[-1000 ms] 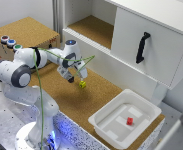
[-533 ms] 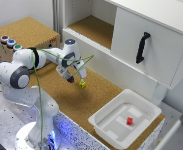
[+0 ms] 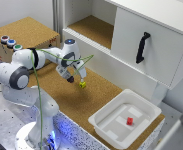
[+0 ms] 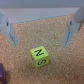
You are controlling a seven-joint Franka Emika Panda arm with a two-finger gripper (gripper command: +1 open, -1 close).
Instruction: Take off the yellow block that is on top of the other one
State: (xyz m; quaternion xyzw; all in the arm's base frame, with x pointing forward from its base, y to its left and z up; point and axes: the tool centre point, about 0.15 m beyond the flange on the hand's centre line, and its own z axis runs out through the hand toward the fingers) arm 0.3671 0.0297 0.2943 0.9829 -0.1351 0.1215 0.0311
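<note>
The gripper (image 3: 71, 78) is hovering over the cork mat (image 3: 86, 102) with its 2 fingers (image 4: 9, 27) spread wide, holding nothing. The yellow block (image 4: 38, 55) is sitting on the mat between them, untouched, with a purple block (image 4: 2, 74) just beside it.

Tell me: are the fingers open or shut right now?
Open: in the wrist view both fingers stand apart, the small yellow cube lying on cork beyond them, ungrasped.
</note>
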